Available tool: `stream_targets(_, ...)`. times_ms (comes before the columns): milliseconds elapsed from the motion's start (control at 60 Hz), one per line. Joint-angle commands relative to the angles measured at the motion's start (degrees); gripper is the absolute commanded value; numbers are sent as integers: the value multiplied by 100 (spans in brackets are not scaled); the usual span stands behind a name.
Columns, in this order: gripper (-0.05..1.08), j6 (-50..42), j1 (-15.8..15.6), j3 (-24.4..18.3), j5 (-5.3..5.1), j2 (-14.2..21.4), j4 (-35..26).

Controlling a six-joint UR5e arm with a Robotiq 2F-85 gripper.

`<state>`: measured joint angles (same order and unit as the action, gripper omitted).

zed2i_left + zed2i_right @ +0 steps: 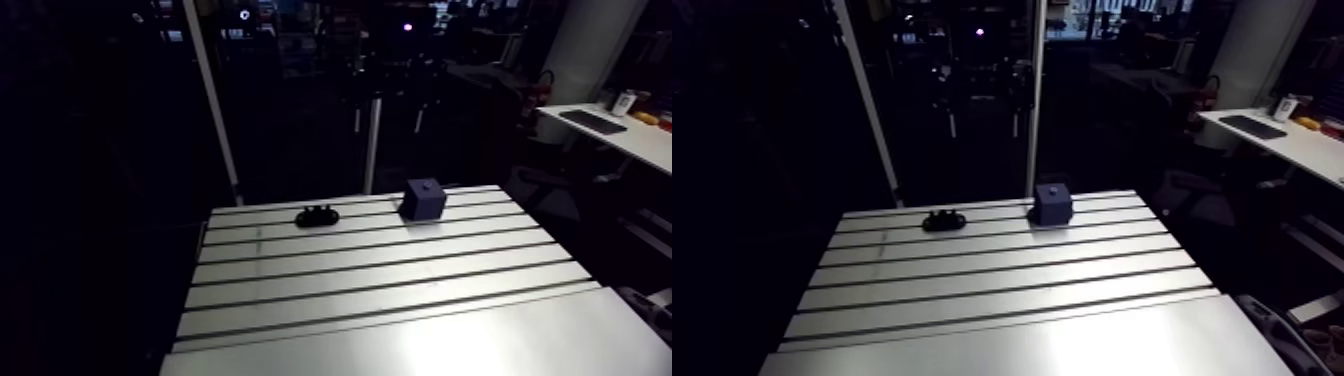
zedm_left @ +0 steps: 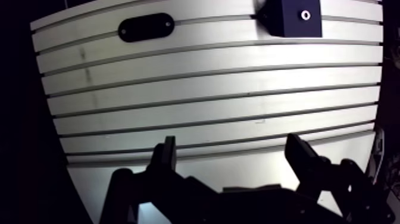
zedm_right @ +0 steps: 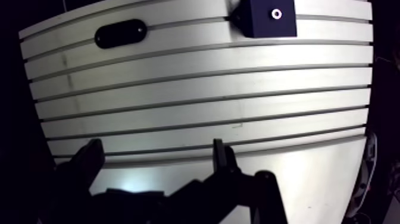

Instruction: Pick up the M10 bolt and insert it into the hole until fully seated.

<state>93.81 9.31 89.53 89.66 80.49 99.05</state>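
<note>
Dark cube (image 1: 423, 199), black oval holder (image 1: 317, 215) apart near slotted table (image 1: 400, 300) far edge.

Wrist view: the gripper (image 2: 232, 143) is wide open, its two dark fingers (image 2: 166, 158) spread well apart. Both tips sit at about the same height and each finger leans slightly inward from the base. Behind them the gripper's dark body and linkages fill the near edge of the view. The gripper hangs high, looking down.
</note>
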Motion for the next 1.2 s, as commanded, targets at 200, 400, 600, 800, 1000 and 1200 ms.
stream_targets(200, 0, -78, -613, -21, -94, 505, -715)
stream_targets(400, 0, -78, -614, -60, -68, 550, -725)
stream_targets(600, 0, -69, -614, -151, -50, 577, -946)
stream_targets(800, 0, -18, -614, -189, -50, 594, -954)
stream_targets(1000, 0, 19, -648, -448, -59, 570, -972)
stream_targets(1200, 0, 98, -649, -422, -59, 517, -955)
